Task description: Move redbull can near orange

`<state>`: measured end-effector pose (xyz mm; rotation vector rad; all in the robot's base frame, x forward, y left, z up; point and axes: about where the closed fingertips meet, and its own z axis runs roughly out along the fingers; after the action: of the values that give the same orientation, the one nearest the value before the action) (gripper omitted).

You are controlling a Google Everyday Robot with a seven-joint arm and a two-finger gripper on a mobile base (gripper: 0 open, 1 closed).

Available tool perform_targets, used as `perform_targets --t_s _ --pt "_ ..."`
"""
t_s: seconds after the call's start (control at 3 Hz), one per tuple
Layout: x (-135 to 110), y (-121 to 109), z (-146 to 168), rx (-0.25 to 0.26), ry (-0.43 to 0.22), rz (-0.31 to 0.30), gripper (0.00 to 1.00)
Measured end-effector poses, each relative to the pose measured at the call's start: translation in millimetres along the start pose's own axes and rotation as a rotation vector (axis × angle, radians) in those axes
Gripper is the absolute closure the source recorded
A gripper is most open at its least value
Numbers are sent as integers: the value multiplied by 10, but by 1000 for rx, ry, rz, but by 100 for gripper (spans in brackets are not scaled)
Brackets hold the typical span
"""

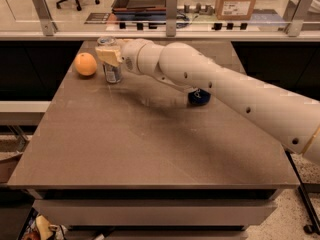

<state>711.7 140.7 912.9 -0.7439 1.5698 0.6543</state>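
The redbull can (112, 73), slim and silver-grey, stands upright on the brown table (150, 149) at the far left. The orange (85, 64) lies just left of it, a small gap apart. My gripper (109, 55), with cream fingers, is closed around the can's upper half, reaching in from the right. The white arm stretches across the table behind it.
A wider dark blue can (199, 98) stands right of the table's middle, partly hidden behind my arm. A glass-railed counter (170, 31) runs along the table's far edge. The floor drops away at the left and front edges.
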Motion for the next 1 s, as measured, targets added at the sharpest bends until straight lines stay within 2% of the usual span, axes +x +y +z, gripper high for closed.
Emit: perform_targets --t_s 0.33,1.0 --pt "2 17 12 -3 0 0 83" --pt "-2 53 35 -9 0 0 37"
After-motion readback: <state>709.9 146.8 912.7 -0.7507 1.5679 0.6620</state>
